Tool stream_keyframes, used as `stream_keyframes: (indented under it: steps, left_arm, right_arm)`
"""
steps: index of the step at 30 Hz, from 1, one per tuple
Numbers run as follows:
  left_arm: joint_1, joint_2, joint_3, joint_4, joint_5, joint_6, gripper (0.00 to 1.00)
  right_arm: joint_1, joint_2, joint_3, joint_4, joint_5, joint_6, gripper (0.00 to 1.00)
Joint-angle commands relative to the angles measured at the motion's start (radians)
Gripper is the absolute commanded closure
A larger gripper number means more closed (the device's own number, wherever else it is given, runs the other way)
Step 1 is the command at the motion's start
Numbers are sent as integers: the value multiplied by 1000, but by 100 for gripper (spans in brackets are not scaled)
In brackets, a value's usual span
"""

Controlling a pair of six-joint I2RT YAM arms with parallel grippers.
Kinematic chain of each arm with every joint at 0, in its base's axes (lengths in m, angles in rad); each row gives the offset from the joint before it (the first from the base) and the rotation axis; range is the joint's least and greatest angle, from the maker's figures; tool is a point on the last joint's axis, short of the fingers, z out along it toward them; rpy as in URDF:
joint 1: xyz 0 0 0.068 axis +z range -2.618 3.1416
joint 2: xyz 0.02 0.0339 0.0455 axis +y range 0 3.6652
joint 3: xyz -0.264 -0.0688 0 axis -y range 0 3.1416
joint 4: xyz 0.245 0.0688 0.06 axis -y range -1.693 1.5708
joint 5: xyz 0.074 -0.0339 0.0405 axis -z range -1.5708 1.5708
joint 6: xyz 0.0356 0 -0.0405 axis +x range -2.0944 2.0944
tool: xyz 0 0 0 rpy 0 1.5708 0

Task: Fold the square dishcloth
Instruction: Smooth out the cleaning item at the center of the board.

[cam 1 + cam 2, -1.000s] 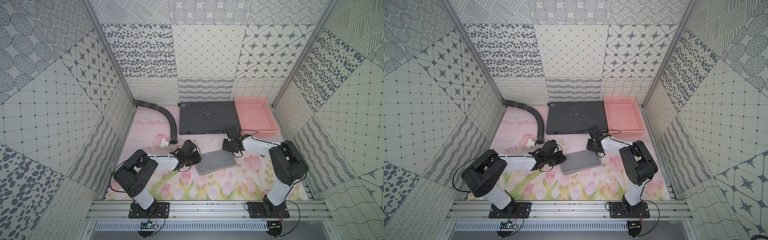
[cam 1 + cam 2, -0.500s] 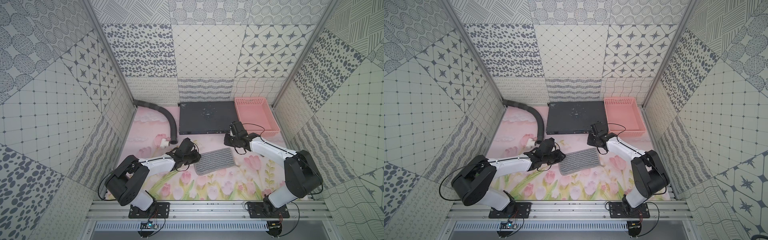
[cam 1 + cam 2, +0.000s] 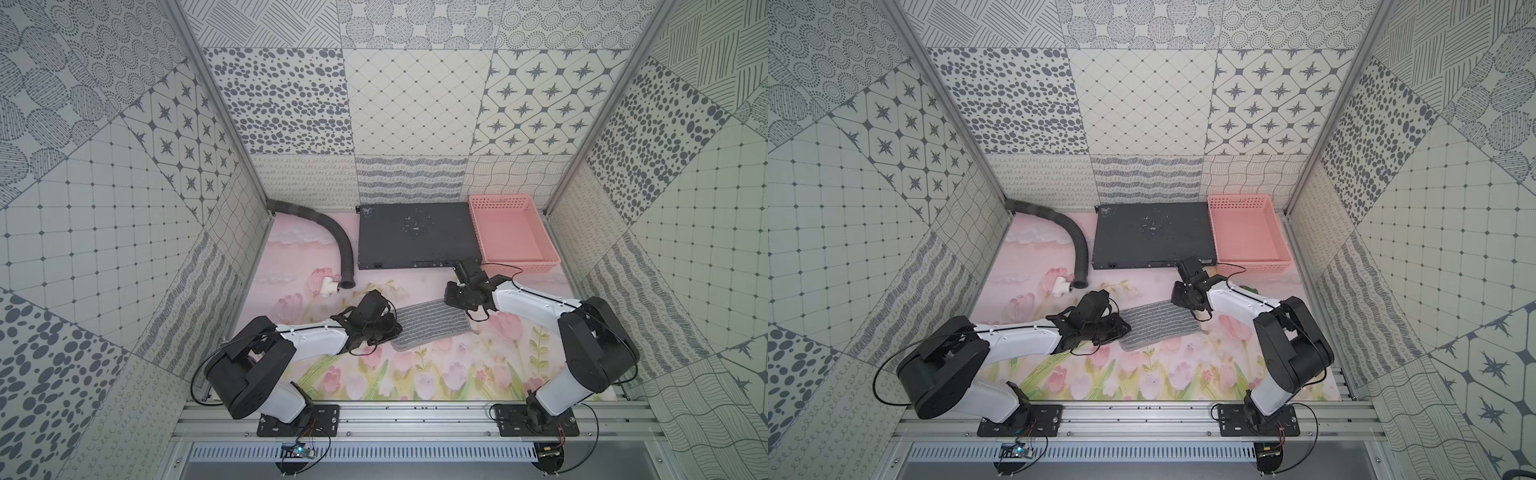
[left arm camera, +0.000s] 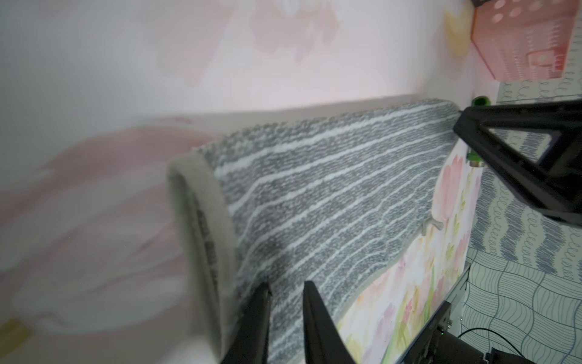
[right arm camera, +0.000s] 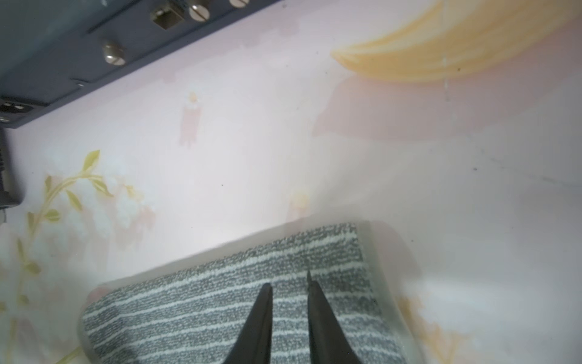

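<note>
The square dishcloth (image 3: 432,325) (image 3: 1158,324), grey with thin pale stripes, lies flat on the flowered mat as a doubled oblong. In the left wrist view its rolled double edge shows on the dishcloth (image 4: 330,195), and a small loop (image 4: 433,225) sticks out at one corner. My left gripper (image 3: 392,329) (image 4: 285,283) is low over the cloth's left end, jaws a narrow gap apart with nothing between them. My right gripper (image 3: 455,301) (image 5: 288,280) hovers over the far right corner of the dishcloth (image 5: 220,302), also slightly open and holding nothing.
A pink basket (image 3: 494,204) stands at the back right beside a flat dark box (image 3: 415,235). A black ribbed hose (image 3: 337,239) curves from the back left wall to a white pipe fitting (image 3: 328,286). A small green part (image 3: 1250,287) lies by the right forearm.
The right gripper lifted toward the dark box, then came back down over the cloth's far right corner. The left arm stretched out lower, its gripper staying at the cloth's left end. The cloth has not moved.
</note>
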Motion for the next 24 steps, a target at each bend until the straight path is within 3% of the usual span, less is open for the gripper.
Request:
stream_keyframes:
  steps: [1,10,18,24]
  left_arm:
    - [-5,47,-55,50,13,-68,81]
    - [-3,42,-65,13,-14,-50,81]
    - [6,-61,-58,-118,-88,2,81]
    - [6,-123,-24,-163,-42,21,75]
  right_arm:
    - [-18,44,-14,10,40,11,78]
    - [-60,118,8,8,57,-39,78]
    - [-80,45,19,5,78,-107,75]
    - [-80,-42,17,-15,66,-131,70]
